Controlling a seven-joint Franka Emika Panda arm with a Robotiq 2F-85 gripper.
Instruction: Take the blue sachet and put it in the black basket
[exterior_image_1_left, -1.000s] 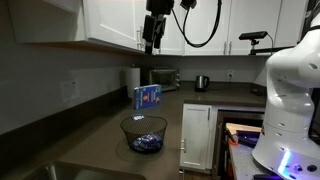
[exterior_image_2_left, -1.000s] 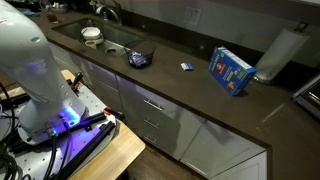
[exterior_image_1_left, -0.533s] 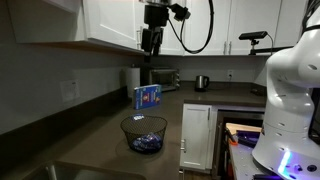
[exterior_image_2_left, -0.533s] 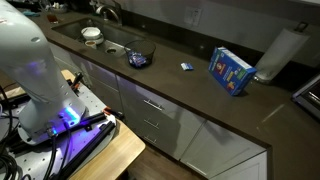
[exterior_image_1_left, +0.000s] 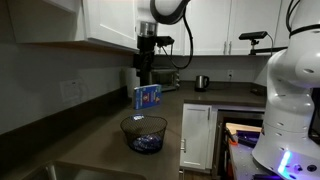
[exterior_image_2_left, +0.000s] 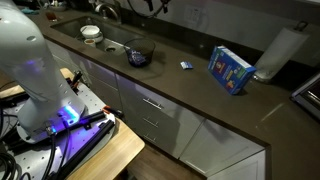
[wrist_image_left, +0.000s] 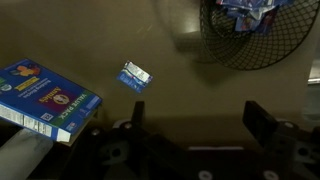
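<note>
Nearest the wrist camera, the gripper hung above the dark countertop with its jaws spread wide and nothing between them. Below it on the counter, the blue sachet lay flat by itself, touching nothing. The blue box lay just beside the sachet on one side, and the black basket stood well apart on the other, with blue packets already inside it. An exterior view showed the same row along the counter: the basket, then the sachet, then the box, with a paper towel roll just past the box. Farther back in an exterior view, a toaster oven and a kettle stood against the wall.
</note>
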